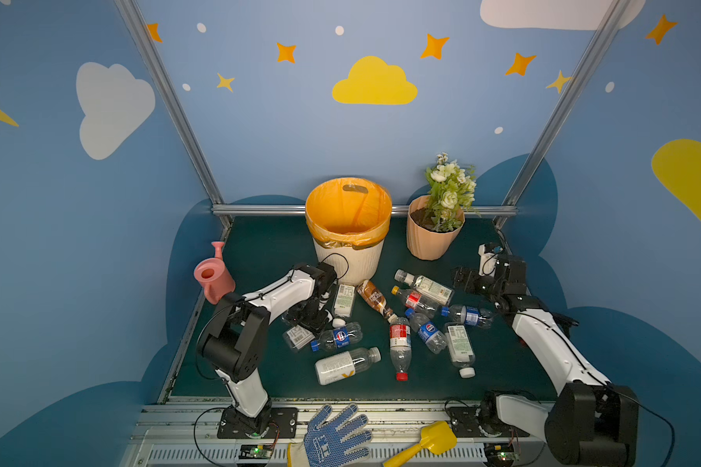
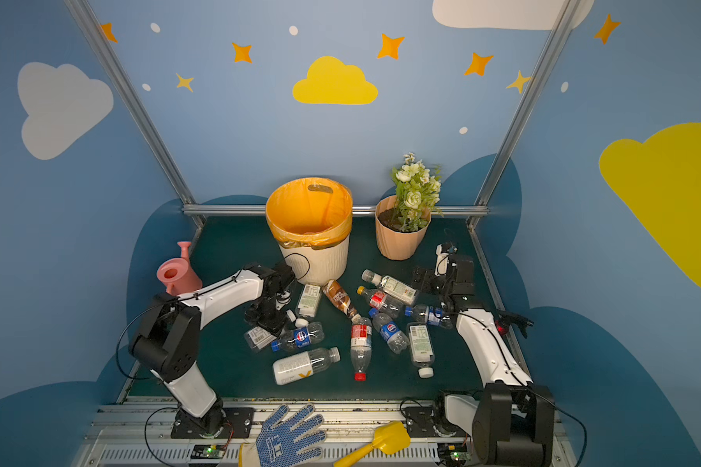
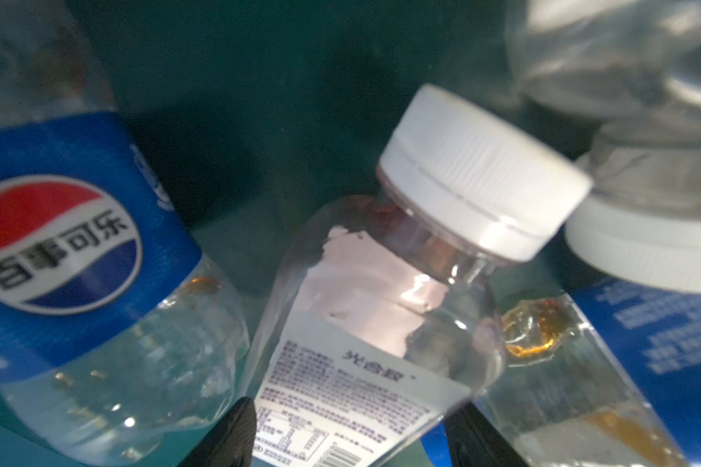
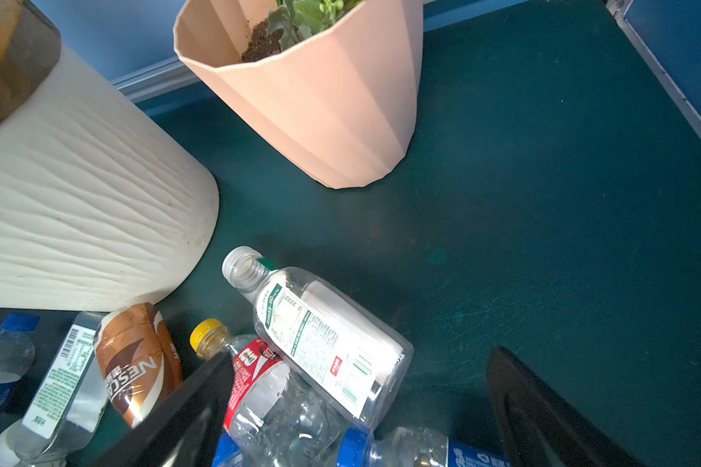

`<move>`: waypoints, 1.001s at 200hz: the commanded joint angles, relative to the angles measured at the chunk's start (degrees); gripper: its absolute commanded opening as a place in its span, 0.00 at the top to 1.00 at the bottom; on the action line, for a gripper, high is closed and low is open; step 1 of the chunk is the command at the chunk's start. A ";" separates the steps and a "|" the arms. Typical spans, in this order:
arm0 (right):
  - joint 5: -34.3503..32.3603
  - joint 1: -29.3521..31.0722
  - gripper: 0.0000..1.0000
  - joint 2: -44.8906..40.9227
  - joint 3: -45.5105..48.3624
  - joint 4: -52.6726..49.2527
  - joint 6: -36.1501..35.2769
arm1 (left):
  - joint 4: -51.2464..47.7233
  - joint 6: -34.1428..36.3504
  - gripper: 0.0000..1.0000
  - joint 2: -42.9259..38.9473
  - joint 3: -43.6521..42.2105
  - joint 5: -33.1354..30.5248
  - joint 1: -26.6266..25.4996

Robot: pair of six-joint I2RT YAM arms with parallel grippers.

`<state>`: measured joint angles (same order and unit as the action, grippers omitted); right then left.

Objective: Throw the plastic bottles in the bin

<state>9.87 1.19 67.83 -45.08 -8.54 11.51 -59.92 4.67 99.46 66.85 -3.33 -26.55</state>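
Left wrist view: the white-capped clear bottle points lengthwise away from the left pincer. Its jaws straddle the labelled body; whether they clamp it I cannot tell. The bottle lies on the tabletop left-front of the bin, with a Pepsi bottle alongside. The right pincer hangs wide above other bottles right-front of the bin.

— Between the black fingers of our left pincer we see a clear bottle: white cap, white label.
— Beside it we find a second bottle banded blue, red and white; beyond, our cream, orange-lined bin.
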 commanded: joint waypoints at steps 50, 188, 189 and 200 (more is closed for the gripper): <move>0.32 -0.29 0.04 -0.03 -1.30 -1.13 -0.36 | 0.42 -1.68 0.21 1.22 -1.02 -1.51 0.80; 0.59 -0.44 0.04 0.55 -1.17 -1.13 -0.64 | 0.18 -2.38 0.19 6.90 0.66 4.19 1.48; 0.59 -0.42 0.04 0.55 -1.21 -1.09 -0.62 | 0.17 -2.38 0.19 6.94 0.65 4.20 1.49; 0.55 -0.44 0.04 0.63 -1.20 -1.09 -0.66 | 0.23 -2.29 0.20 7.07 0.65 4.60 1.49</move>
<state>10.09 1.04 67.99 -45.08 -8.86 11.51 -60.80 3.60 103.50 68.49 -4.12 -25.45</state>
